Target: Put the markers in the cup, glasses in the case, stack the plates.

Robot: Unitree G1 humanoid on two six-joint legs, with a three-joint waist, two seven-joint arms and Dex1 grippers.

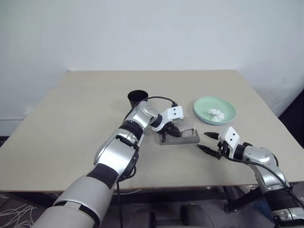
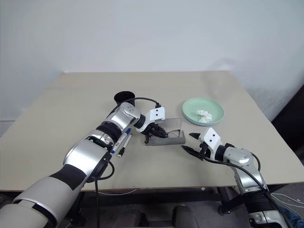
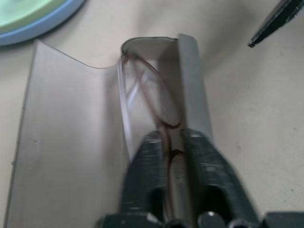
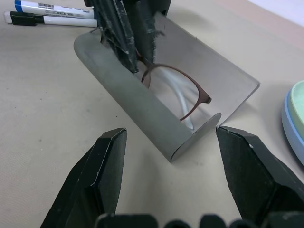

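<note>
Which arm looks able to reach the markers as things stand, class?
Probably the left arm: the markers lie on the table right beside it, nothing covering them. First its fingers must leave the case, where they flank the glasses.

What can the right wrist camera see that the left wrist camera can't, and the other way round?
The right wrist view alone has the two markers lying on the table and the open right gripper.

The left wrist view alone has the case's open lid spread flat.

Both show the glasses inside the case, the left gripper straddling the frame, and the stacked plates.
</note>
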